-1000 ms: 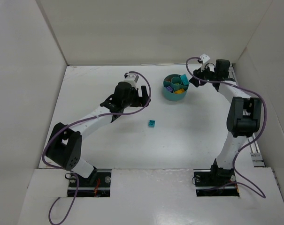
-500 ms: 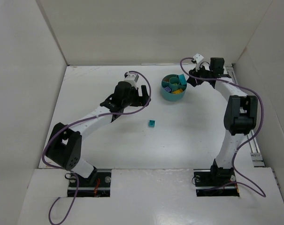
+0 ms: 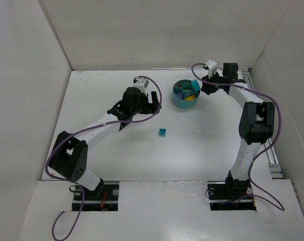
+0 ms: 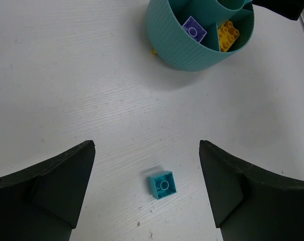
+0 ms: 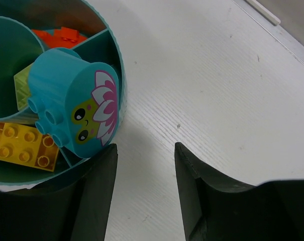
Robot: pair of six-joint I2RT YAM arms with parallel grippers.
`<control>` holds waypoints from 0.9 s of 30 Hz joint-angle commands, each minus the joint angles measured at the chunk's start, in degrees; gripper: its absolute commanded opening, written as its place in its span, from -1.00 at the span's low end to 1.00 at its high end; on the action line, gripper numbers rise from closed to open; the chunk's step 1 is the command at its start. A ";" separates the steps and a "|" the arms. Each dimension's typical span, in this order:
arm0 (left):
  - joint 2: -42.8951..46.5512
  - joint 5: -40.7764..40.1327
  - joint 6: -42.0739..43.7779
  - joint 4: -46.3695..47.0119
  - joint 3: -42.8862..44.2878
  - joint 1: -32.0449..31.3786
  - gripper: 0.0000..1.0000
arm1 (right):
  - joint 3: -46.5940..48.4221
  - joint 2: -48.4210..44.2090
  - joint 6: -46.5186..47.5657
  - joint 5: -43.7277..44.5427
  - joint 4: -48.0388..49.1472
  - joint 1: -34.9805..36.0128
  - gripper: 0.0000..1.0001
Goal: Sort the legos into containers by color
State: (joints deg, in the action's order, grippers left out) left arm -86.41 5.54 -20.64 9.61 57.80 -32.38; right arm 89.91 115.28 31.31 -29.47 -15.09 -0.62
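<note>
The right end effector point(image 5: 145, 149) hangs at the tub point(image 5: 116, 60), released, jaws spread and holding nothing, one finger just beside the outer wall. A domed teal piece point(image 5: 71, 108) with a printed flower face sits tilted on the rim and a divider, partly over the wedge holding a yellow brick point(image 5: 23, 143). It looks unsettled. A nudge could drop it among the yellow, or roll it out over the rim onto the surface point(image 4: 66, 75). The likeliest cause is that near finger brushing the wall as the arm pulls away, which could also slide the light tub.

Well apart from the tub, the left end effector point(image 4: 146, 148) hovers above the surface, jaws wide and empty. A lone teal brick point(image 4: 162, 185) lies flat between its fingers' line of descent. The brick is tiny, so an off-centre closure could flick it aside rather than catch it.

A yellowish bit point(image 4: 154, 50) lies at the foot of the tub. It is too small to identify, and easily missed or pushed under the wall.
</note>
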 commanded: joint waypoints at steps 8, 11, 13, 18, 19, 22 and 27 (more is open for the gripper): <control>-0.07 0.44 0.25 1.12 2.32 0.21 0.63 | 1.84 -4.90 -1.43 4.43 0.68 1.68 0.13; -0.07 0.44 0.25 1.12 2.32 0.21 0.63 | 2.46 -4.19 -1.43 -0.75 -0.20 1.68 0.13; -0.07 0.44 0.25 1.12 2.32 0.21 0.63 | 2.46 -3.58 -0.91 -1.73 -0.20 1.68 0.13; -0.60 0.44 0.25 1.12 2.84 0.21 0.63 | 3.69 -1.74 0.32 -1.72 -2.30 2.38 0.11; -0.60 0.44 0.25 1.12 2.84 0.21 0.63 | 3.69 -1.03 0.33 -1.73 -2.31 2.38 0.11; -0.60 0.44 0.25 1.12 2.84 0.21 0.63 | 4.22 0.64 0.33 -1.73 -2.92 2.91 0.11; -0.60 0.44 0.25 1.12 3.37 0.21 0.63 | 4.75 1.26 0.86 1.42 -4.33 3.44 0.05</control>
State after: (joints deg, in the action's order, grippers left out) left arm -87.37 5.56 -20.64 9.54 58.24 -32.38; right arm 92.33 115.92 31.53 -28.64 -17.56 1.48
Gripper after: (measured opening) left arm 0.817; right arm 0.529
